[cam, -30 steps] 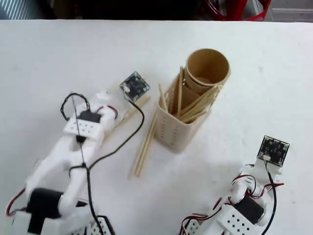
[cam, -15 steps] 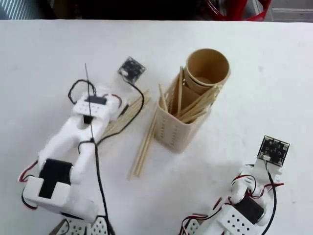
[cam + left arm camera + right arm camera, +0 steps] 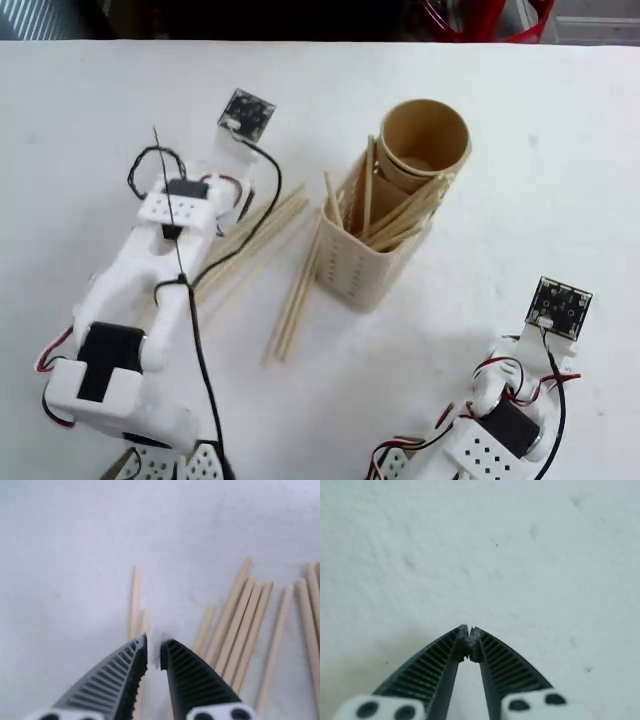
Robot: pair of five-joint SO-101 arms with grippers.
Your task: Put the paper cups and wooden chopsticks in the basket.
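two nested paper cups (image 3: pixel 424 125) stand in one basket (image 3: pixel 360 272).

- Looks like a robotics lab bench: a plain white surface (image 3: pixel 560 140).
- Two small white arms (image 3: pixel 140 290) with bare wiring (image 3: pixel 195 350) and exposed circuit boards (image 3: pixel 560 303).

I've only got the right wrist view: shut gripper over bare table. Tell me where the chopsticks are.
Observer: On the table, loose chopsticks lie beside the basket.
Operator: Report what's in the basket.
Observer: Nested paper cups, plus several more chopsticks sticking out of its top.
Operator: Give me the left gripper.
Observer: The left gripper hangs low over the loose chopsticks, its jaws slightly apart with nothing between them.
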